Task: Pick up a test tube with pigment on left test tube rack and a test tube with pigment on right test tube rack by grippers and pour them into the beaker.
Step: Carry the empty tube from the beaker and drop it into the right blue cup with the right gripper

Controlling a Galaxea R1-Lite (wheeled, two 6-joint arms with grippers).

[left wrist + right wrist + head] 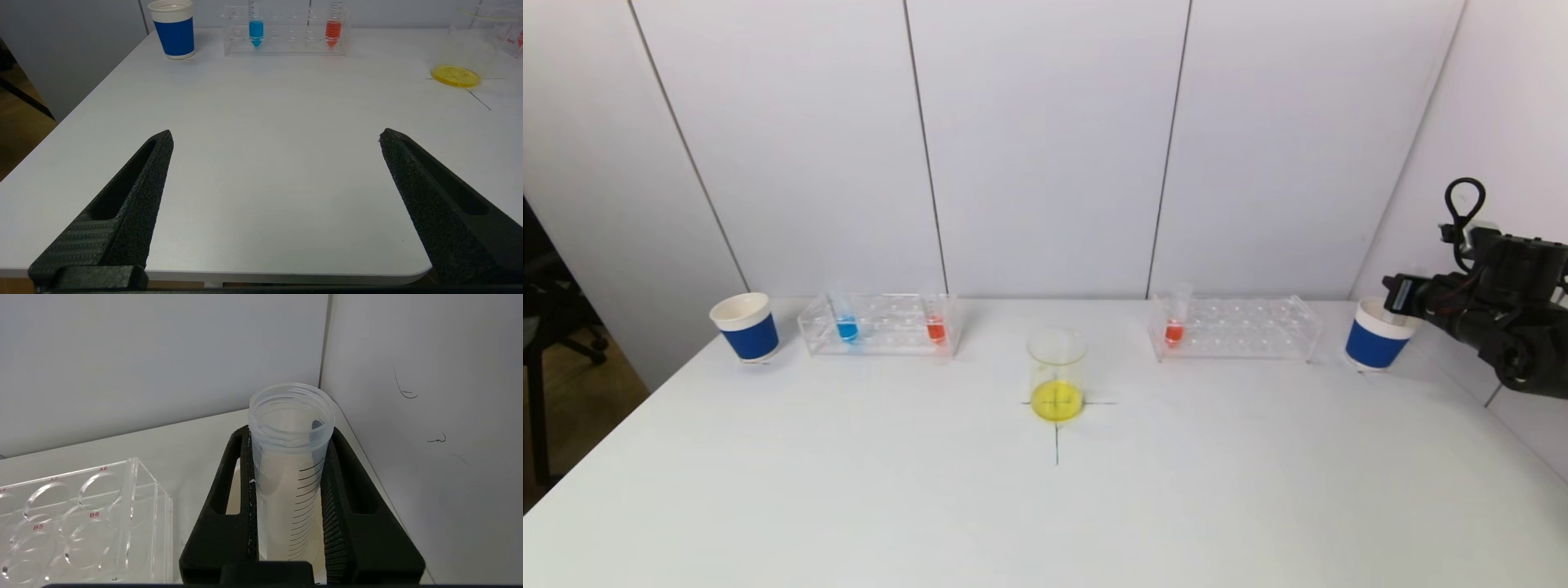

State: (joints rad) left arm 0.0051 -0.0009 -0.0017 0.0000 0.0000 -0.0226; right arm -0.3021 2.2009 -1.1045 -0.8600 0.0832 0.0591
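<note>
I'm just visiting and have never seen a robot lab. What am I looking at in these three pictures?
A two-armed robot at a white table. One picture looks down from its head; the others come from cameras on each wrist. On the table: a beaker with yellow liquid, two clear racks holding coloured tubes, and two blue cups. The left claw hangs open, holding nothing. The right claw grips an emptied test tube above the right cup.
</note>
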